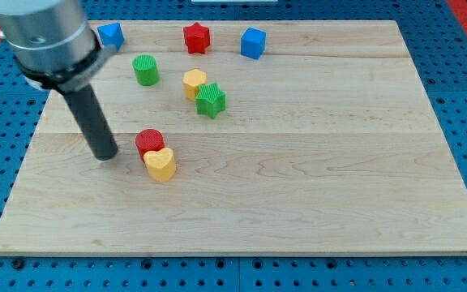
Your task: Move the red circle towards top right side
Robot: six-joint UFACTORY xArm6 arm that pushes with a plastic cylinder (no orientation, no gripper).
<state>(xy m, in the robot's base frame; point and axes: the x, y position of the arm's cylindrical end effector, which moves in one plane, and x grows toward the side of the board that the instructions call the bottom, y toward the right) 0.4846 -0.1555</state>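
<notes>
Nearest thing on the wooden board (314, 203) is the yellow heart (160, 165), sitting left of centre, and it's pressed right up against the red circle (148, 143), which is just behind it and a touch to the left. The heart covers the circle's near lower edge, so you only see the top and part of the side of the red one. My tip (106, 154) is down on the board just left of the red circle, close but with a thin sliver of wood showing between them, so not touching as far as I can tell. There's no claw here at all, just the plain dark rod, so nothing is being held or squeezed. The rod's upper end and the grey housing above it run out of frame at the far left corner. Going further back, the green star (211, 100) and the yellow hexagon-ish block (194, 83) are touching each other near the middle, with the star overlapping the yellow one's near right side, so its exact shape is hard to call. The green cylinder (145, 70) stands alone to their left. Along the far edge are the blue block (112, 35), partly hidden behind the grey housing, then the red star (196, 37) and the blue cube (253, 43), each apart from the others.
</notes>
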